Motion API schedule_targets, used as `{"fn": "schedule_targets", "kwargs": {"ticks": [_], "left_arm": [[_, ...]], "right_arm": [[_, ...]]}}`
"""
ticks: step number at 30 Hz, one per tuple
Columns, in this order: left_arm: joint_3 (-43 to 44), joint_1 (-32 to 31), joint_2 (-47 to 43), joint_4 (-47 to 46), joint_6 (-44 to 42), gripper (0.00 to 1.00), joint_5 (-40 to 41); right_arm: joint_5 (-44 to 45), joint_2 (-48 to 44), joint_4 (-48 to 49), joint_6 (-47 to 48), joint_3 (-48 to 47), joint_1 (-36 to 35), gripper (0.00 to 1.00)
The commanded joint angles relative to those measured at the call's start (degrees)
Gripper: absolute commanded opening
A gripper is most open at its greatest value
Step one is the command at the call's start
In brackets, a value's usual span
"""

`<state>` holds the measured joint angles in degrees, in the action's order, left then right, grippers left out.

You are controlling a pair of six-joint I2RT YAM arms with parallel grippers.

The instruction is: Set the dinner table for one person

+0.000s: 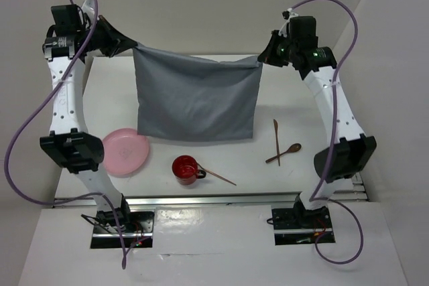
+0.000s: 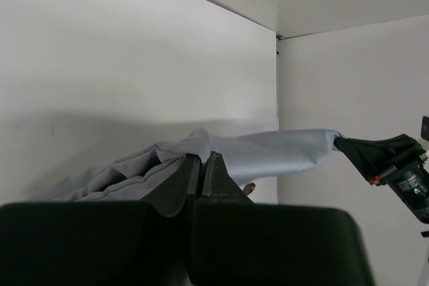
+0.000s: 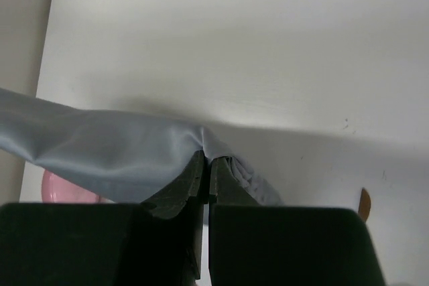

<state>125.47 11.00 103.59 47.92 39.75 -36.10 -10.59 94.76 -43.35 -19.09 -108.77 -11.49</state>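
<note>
Top view, dinner table [image 1: 288,95]: white matte tabletop running from the rails at the near edge to the back wall; everything else lies on it or hangs above it.
Top view, grey cloth [image 1: 196,102]: stretched between the two arms by its top corners over the far middle of the table, with the lower edge draping down toward the surface.
Top view, left gripper [image 1: 131,46]: fingers pinched together on the cloth's top left corner.
Top view, right gripper [image 1: 263,57]: fingers pinched together on the top right corner.
Top view, tableware: pink plate [image 1: 125,152] near left, red cup [image 1: 185,169] near centre with a thin stick [image 1: 218,175] beside it, wooden spoon [image 1: 285,153] and a second stick [image 1: 275,137] crossing at near right.
Left wrist view, grip: the jaws are closed with no visible gap, the cloth [image 2: 268,152] bunching out of the fingertips and running taut to the opposite gripper.
Right wrist view, grip: jaws likewise closed on a gathered corner [image 3: 201,140]; the plate [image 3: 64,189] shows beneath the fabric, and a brown wooden tip [image 3: 364,202] at right (which utensil cannot be told).
Handling, table: judged rigid, heavy and fixed, so a surface to lay things on rather than something to grasp; its matte finish probably gives the cloth little slide.
Handling, cloth: judged light, limp and not fragile; the corners are the sensible hold, since tension between them keeps it flat.
</note>
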Motion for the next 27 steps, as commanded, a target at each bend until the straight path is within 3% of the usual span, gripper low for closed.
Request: {"fn": "schedule_targets", "kwargs": {"ticks": [1, 6, 10, 13, 17, 18, 22, 25, 26, 27], "left_arm": [[7.1, -0.8, 5.6, -4.9, 1.6, 0.0, -1.2], [16.0, -1.3, 11.9, -7.0, 4.2, 0.0, -2.8], [14.3, -1.3, 11.0, -9.4, 5.0, 0.0, -3.5], [8.2, -1.3, 6.8, -9.4, 3.3, 0.0, -3.5], [-9.3, -1.3, -3.6, -10.7, -0.5, 0.0, -3.5], [-18.9, -1.3, -6.0, -11.2, -1.2, 0.0, -3.5], [-41.6, -1.3, -16.6, -12.4, -3.1, 0.03, 0.0], [-52.5, -1.3, -20.9, -10.8, -5.0, 0.54, 2.5], [-53.6, -1.3, -20.9, -9.4, -6.8, 0.78, 3.7], [-54.9, -1.3, -20.9, -7.9, -8.4, 0.84, 5.8]], "right_arm": [[-5.2, 4.5, 9.2, 0.3, -6.3, 4.2, 0.0], [-9.2, 8.7, 12.6, -2.8, -10.9, 6.2, 0.0], [-9.7, 5.7, 16.2, -2.8, -6.3, 7.4, 0.0], [-10.9, 1.4, 17.5, -2.8, 1.5, 8.0, 0.0], [-13.1, -5.9, 19.9, -2.3, 14.9, 8.0, 0.0], [-14.4, -9.0, 20.4, -2.8, 21.2, 8.0, 0.0], [-16.8, -15.5, 20.9, -3.3, 36.3, 8.0, 0.0], [-18.3, -18.7, 18.1, -2.6, 46.4, 8.0, 0.51], [-14.8, -19.4, 16.9, -2.0, 48.5, 8.0, 0.82], [-12.1, -20.7, 14.5, -1.4, 51.3, 8.0, 0.91]]}}
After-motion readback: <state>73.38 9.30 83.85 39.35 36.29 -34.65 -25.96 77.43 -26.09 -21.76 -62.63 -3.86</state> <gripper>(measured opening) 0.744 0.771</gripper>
